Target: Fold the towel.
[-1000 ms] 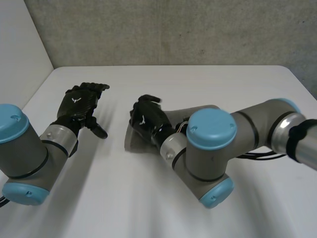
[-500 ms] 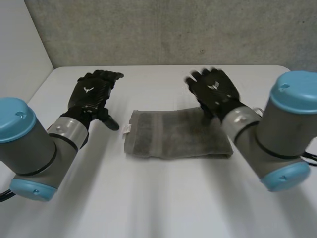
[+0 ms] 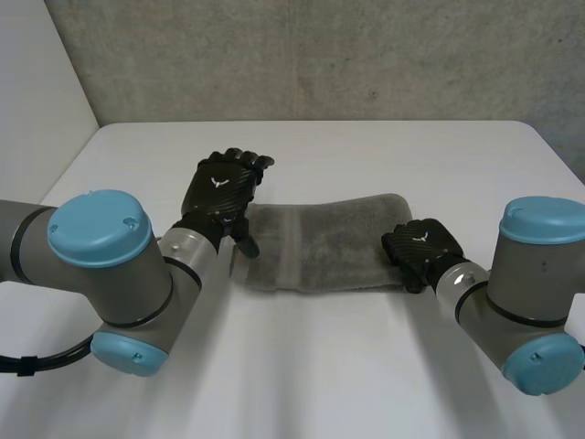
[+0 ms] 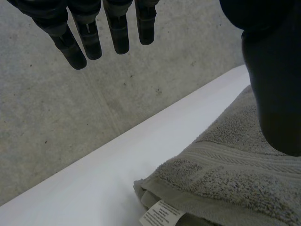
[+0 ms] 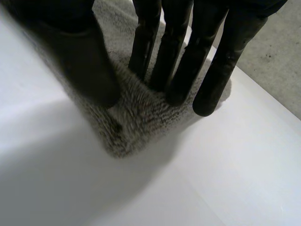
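Note:
A grey towel [image 3: 320, 245], folded into a long band, lies across the middle of the white table [image 3: 302, 366]. My left hand [image 3: 222, 187] hovers over its left end with straight fingers [image 4: 89, 37], open and holding nothing. Below that palm the towel [image 4: 235, 179] shows its folded corner and a white label [image 4: 160, 215]. My right hand [image 3: 422, 247] is down on the towel's right end. Its straight fingers [image 5: 174, 61] and thumb rest their tips on the pile of the towel [image 5: 136, 127], apart from each other, with no fold pinched between them.
A grey concrete wall [image 3: 311, 55] stands behind the table's far edge. Both arms reach in from the left and right sides, with bare white tabletop in front of and beyond the towel.
My right arm swung from the towel's left half to its right end and the hand dropped onto it. My left hand moved right, over the towel's left end.

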Action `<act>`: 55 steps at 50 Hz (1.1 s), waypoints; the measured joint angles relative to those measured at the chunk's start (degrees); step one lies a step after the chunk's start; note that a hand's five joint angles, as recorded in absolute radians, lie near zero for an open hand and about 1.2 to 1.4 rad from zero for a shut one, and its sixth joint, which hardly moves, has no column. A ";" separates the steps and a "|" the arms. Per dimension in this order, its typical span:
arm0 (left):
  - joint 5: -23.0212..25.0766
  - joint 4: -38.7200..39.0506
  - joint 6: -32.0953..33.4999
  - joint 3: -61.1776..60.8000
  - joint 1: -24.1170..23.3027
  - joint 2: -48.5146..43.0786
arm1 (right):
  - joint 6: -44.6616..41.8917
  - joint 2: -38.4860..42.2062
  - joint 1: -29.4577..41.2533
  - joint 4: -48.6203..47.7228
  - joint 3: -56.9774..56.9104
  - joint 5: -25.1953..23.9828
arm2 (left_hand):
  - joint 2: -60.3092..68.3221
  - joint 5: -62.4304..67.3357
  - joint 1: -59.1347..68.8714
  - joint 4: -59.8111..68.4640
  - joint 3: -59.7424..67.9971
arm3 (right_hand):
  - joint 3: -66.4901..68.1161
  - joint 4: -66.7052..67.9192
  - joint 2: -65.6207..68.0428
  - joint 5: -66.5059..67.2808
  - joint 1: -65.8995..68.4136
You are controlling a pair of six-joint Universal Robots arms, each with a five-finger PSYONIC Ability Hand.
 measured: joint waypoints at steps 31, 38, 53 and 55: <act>-0.29 0.07 -5.63 -1.41 5.57 9.47 | -43.92 1.37 23.59 -19.54 -6.11 4.75 | 0.00 0.00 0.00 0.00 0.00 | 17.60 17.36 15.29 17.43 15.90; -0.13 0.07 -8.62 -2.72 8.39 11.01 | -46.41 4.47 29.30 -20.02 -7.62 -3.28 | 0.00 -0.01 0.00 0.00 0.00 | 15.92 15.71 14.08 15.93 14.60; 0.27 0.16 -8.96 -3.15 8.78 10.36 | -22.17 0.43 23.25 -16.90 -7.68 4.59 | 0.00 0.00 0.00 0.00 -0.01 | -45.48 -44.85 -45.17 -45.25 -46.45; 0.28 0.19 -8.92 -2.97 8.56 10.26 | -15.58 -1.53 21.44 -16.14 -7.25 4.60 | 0.00 0.00 0.00 0.00 -0.01 | -45.48 -44.85 -45.17 -45.25 -46.50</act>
